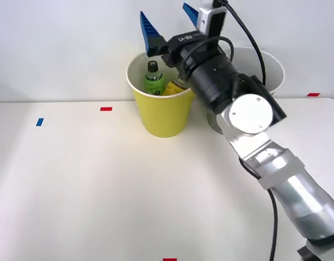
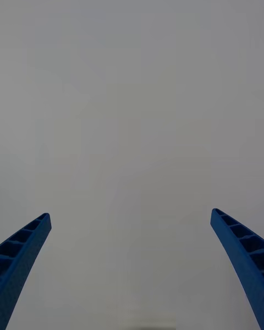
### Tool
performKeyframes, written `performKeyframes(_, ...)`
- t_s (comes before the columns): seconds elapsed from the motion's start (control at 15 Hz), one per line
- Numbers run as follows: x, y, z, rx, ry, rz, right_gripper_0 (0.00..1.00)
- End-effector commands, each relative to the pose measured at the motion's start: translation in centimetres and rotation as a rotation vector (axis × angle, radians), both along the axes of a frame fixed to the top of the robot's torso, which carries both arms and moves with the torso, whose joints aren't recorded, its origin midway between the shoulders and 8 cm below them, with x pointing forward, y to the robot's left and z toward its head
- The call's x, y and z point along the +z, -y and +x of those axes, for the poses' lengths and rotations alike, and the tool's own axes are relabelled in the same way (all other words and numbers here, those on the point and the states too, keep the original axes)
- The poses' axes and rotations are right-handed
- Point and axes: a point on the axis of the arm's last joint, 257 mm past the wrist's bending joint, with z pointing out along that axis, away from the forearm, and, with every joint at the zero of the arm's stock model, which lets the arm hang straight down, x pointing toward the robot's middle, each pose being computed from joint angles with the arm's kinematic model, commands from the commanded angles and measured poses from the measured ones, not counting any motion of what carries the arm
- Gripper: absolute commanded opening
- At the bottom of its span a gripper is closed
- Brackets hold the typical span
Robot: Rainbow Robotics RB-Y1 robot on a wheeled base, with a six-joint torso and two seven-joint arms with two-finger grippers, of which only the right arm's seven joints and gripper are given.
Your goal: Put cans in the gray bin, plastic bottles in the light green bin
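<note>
While yellow leans, green bottle (image 1: 153, 79) stands upright — cap up

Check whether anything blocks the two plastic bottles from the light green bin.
Nothing does: the clear green plastic bottle and the yellow plastic bottle already sit inside the round yellow-green bin. The right gripper is open and empty above the bin's rim, facing the plain wall.

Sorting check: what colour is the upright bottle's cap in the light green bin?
Black, on the green plastic bottle; the front view shows it best.
</note>
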Motion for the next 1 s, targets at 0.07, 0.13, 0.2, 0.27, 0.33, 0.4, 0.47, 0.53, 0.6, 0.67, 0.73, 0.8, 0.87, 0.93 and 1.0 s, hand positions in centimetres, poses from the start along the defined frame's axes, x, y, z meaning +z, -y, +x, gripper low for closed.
performKeyframes(0.07,-2.6,3.5,-2.2,-0.020,-0.021,-0.015,1.00)
performKeyframes(0.13,-3.7,5.3,-2.9,-0.045,-0.034,-0.015,1.00)
performKeyframes(0.2,-4.4,6.7,-3.7,-0.065,-0.044,-0.010,1.00)
performKeyframes(0.27,-5.0,8.0,-4.6,-0.084,-0.053,0.002,1.00)
performKeyframes(0.33,-5.4,9.6,-6.0,-0.107,-0.060,0.017,1.00)
performKeyframes(0.4,-6.1,10.6,-6.9,-0.121,-0.073,0.018,1.00)
performKeyframes(0.47,-7.2,11.7,-7.5,-0.139,-0.093,0.014,1.00)
performKeyframes(0.53,-8.5,13.0,-8.0,-0.167,-0.118,0.010,1.00)
performKeyframes(0.6,-9.7,14.3,-8.5,-0.195,-0.143,0.013,1.00)
performKeyframes(0.67,-10.8,15.6,-8.9,-0.230,-0.162,0.011,1.00)
performKeyframes(0.73,-12.3,17.5,-9.4,-0.283,-0.184,-0.002,1.00)
performKeyframes(0.8,-13.5,18.6,-9.7,-0.317,-0.199,-0.014,1.00)
performKeyframes(0.87,-14.5,19.7,-10.0,-0.350,-0.215,-0.020,1.00)
performKeyframes(0.93,-16.0,20.9,-10.5,-0.382,-0.245,-0.025,1.00)
performKeyframes(1.0,-16.9,21.7,-10.9,-0.402,-0.261,-0.028,1.00)
